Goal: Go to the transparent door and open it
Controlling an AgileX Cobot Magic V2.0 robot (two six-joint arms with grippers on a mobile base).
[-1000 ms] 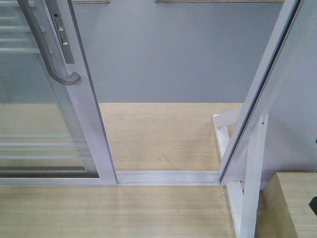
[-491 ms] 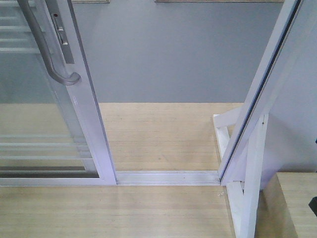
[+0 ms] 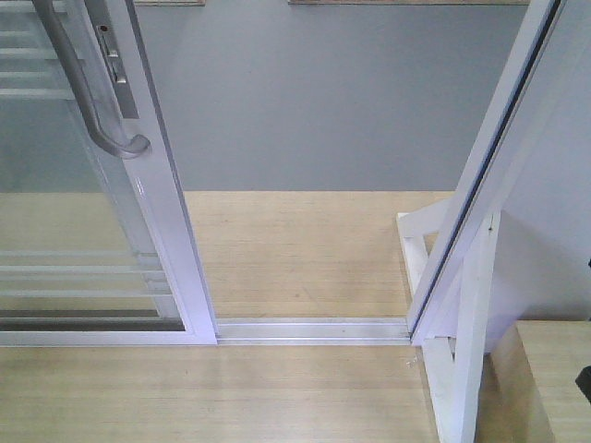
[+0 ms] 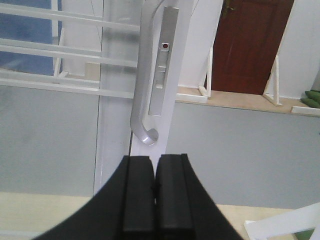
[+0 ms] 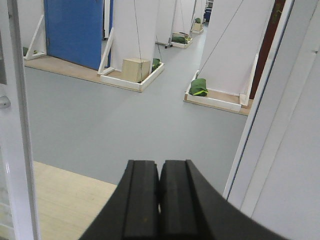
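The transparent door (image 3: 83, 231) stands at the left of the front view, slid aside, with a wide gap between it and the white frame post (image 3: 489, 175) on the right. Its curved grey pull handle (image 3: 83, 92) hangs on the door's right edge. In the left wrist view the same handle (image 4: 142, 90) and a lock plate (image 4: 162, 65) rise just above my left gripper (image 4: 155, 165), which is shut and empty and apart from the handle. My right gripper (image 5: 159, 167) is shut and empty, facing the opening. The door's edge (image 5: 15, 115) shows at the left of that view.
A metal floor track (image 3: 314, 329) crosses the wooden threshold. A white brace (image 3: 452, 369) and a wooden ledge (image 3: 554, 378) stand at the lower right. Beyond the opening lies grey floor with white partitions (image 5: 135, 35), a small wooden box (image 5: 136, 69), green bags (image 5: 198, 87) and a brown door (image 4: 247, 45).
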